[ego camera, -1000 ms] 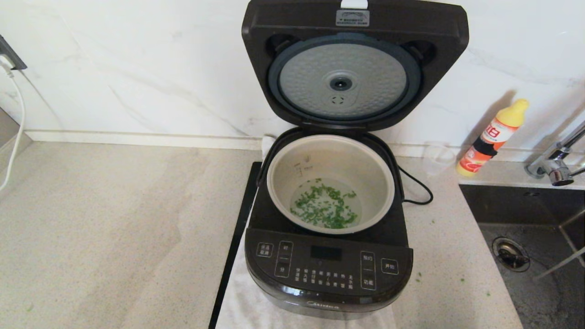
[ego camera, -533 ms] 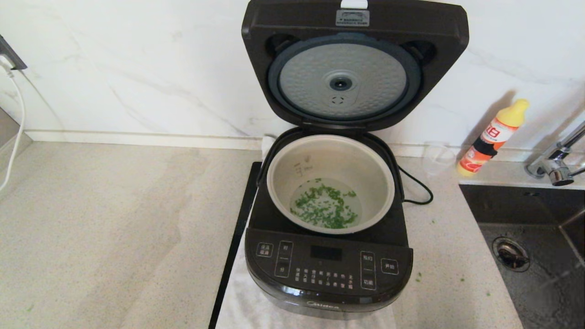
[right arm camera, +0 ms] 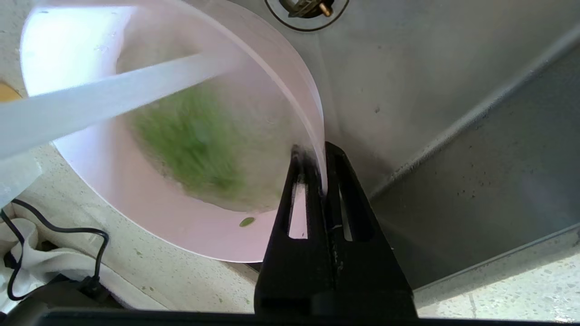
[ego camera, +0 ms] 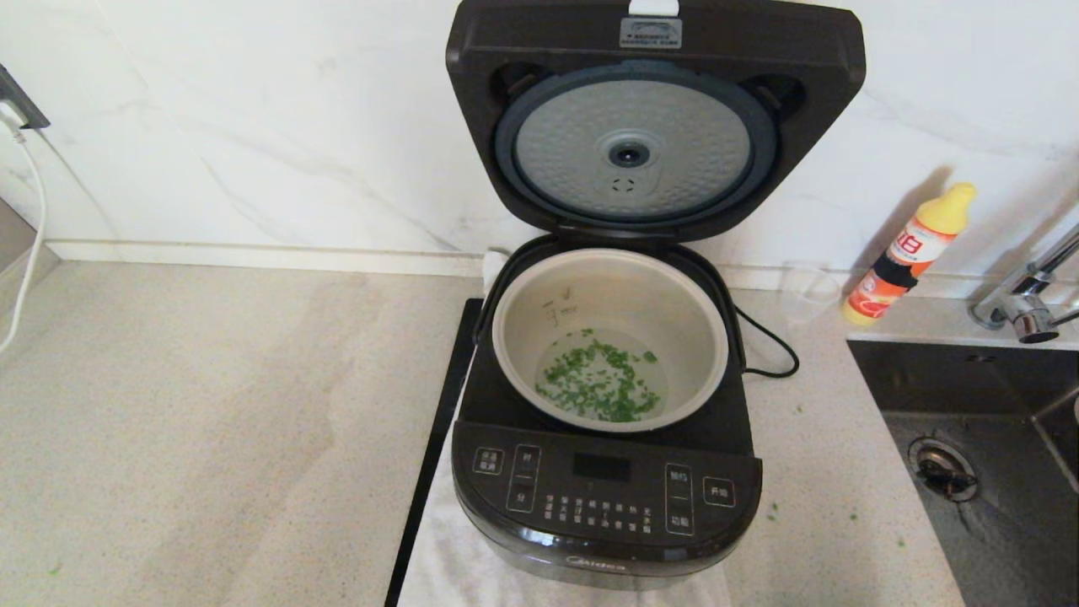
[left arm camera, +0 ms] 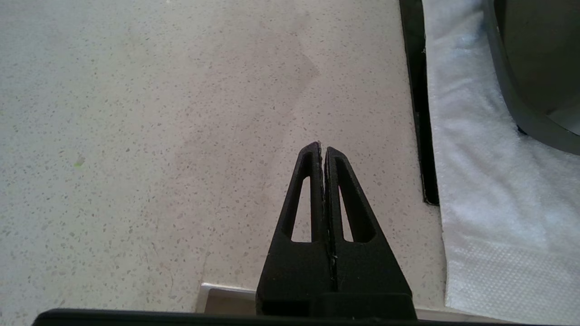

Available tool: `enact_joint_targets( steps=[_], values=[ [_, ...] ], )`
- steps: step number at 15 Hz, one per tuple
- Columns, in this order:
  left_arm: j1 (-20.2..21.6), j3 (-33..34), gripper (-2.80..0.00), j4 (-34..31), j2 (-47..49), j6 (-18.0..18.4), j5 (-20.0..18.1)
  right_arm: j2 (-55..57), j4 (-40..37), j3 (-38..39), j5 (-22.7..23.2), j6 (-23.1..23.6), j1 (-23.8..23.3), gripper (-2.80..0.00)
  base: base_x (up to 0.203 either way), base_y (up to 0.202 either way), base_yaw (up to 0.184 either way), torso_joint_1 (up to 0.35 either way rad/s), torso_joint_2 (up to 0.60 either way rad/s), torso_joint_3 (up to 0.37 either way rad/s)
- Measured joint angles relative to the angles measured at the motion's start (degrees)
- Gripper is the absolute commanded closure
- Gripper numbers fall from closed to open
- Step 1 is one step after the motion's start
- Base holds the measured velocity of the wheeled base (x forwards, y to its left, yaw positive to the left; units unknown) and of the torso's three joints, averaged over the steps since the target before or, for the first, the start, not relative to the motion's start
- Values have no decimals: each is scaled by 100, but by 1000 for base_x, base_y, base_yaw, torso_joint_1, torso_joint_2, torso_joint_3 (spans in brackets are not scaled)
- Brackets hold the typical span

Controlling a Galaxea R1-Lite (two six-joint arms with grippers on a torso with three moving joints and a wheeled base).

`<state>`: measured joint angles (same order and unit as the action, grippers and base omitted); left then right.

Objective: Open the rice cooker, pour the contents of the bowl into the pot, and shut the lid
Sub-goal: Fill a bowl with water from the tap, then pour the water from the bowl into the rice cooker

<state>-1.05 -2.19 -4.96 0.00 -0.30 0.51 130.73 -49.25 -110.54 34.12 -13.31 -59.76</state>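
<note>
Rice cooker (ego camera: 605, 497) sitting centre of the counter (ego camera: 211, 421) on a white cloth (ego camera: 455, 565), control panel facing the near edge. Lid (ego camera: 653, 118) standing fully open, leaning back toward the marble wall (ego camera: 253, 126), its dimpled silver disc and grey gasket facing forward. Pot (ego camera: 609, 337) sitting inside the cooker body, holding a shallow layer of water with chopped green bits (ego camera: 600, 381) floating in it. Black cord (ego camera: 767, 346) looping out on the cooker's right side.

Left gripper (left arm camera: 323, 149) hanging over bare counter to the left of the cooker, fingers pressed together with nothing between them; the cloth's edge and a black strip (left arm camera: 419, 113) showing beside it.

Right gripper (right arm camera: 317, 151) hanging over the steel sink (right arm camera: 430, 113) at the right, fingers clenched on the rim of a pale pink bowl (right arm camera: 181, 217). Bowl showing a green smear (right arm camera: 195, 140) inside and one green fleck near its rim. Neither gripper appearing in the head view.

Orange-and-yellow bottle (ego camera: 910, 253) standing at the far right against the wall, a clear cup (ego camera: 805, 291) just left of it, the tap (ego camera: 1024, 295) further right. A few green flecks lying scattered on the counter between cooker and sink
</note>
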Motion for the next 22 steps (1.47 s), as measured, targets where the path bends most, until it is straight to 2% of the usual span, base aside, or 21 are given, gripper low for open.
enact_joint_targets(
  steps=[9, 13, 18, 22],
  values=[
    [0, 2, 0, -2, 0, -1, 0, -150, -120, 20, -24, 18, 29, 0, 0, 0, 0, 0, 0, 0],
    [0, 2, 0, 0, 0, -2, 1, -572, -882, 78, -30, 292, 251, 0, 0, 0, 0, 0, 0, 0],
    [0, 0, 0, 0, 0, -2, 0, -1391, -1906, 142, -151, 643, 856, 0, 0, 0, 0, 0, 0, 0],
    [0, 0, 0, 0, 0, 0, 1, -2279, -2265, 416, -415, 677, 1719, 0, 0, 0, 0, 0, 0, 0]
  ],
)
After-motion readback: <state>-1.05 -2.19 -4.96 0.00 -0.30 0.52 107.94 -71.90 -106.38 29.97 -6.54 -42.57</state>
